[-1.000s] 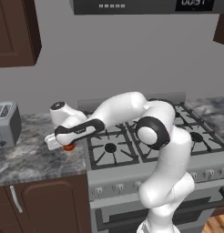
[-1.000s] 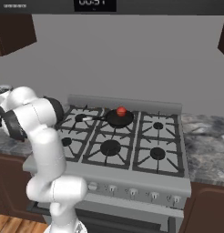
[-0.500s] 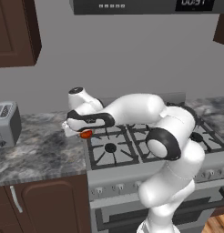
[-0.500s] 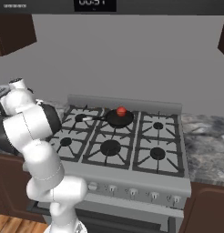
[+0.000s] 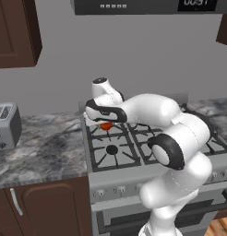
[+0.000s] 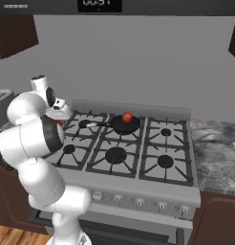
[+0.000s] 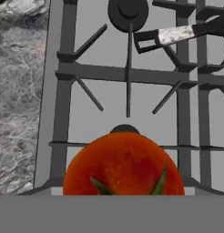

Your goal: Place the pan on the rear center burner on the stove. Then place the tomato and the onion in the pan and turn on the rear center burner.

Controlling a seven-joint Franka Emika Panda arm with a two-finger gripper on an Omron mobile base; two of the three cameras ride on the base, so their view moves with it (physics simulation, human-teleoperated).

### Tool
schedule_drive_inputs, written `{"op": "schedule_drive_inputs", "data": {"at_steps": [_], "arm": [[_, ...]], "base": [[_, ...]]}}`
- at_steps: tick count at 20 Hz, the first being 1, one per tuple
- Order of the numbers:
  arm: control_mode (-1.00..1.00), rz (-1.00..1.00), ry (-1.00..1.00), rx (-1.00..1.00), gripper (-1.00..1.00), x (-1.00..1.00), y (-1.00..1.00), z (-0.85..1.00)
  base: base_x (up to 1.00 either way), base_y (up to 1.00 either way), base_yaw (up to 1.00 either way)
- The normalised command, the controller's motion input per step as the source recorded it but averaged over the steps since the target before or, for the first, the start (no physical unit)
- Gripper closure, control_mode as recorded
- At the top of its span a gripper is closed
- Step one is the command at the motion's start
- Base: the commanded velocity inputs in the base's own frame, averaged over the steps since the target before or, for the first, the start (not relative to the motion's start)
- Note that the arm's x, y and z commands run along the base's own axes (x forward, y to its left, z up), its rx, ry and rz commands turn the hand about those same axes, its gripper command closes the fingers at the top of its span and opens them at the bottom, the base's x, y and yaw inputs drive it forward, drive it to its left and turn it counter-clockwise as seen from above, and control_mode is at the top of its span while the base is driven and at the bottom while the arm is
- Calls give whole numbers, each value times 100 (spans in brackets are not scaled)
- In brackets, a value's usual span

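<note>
The small round black frying pan (image 6: 126,124) sits on the large rear center burner of the steel-grey gas stove (image 6: 153,179), and its thin handle with the pale tip (image 7: 173,34) points to the left over the rear left grate. Inside the pan lies one small red ball (image 6: 127,116); from this far I judge it is the onion, but I cannot be sure of it. The orange-red tomato with the green stem leaves (image 7: 124,166) is at the gripper (image 5: 105,124), over the left column of burners, near the edge of the grey marbled worktop (image 5: 39,147). In the hand view the tomato fills the place between the finger tips, so I judge that the gripper, spread wide, is pinching the tomato, though the fingers themselves are hidden. The step in hand seems to be carrying the tomato to the pan. To do it well, the arm should go right and a little far, high enough to pass over the grate bars and the pan handle, then stop over the free part of the pan, beside the ball, and come down low before it lets go, so the tomato does not roll out over the shallow rim. The burner knob waits after that.
</note>
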Motion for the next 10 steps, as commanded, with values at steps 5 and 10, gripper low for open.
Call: {"op": "schedule_drive_inputs", "data": {"at_steps": [5,10], "arm": [[-100,-16,0,0,100,22,-80,22],[-100,-15,0,0,100,27,-81,9]], "base": [[0,0,0],[0,0,0]]}}
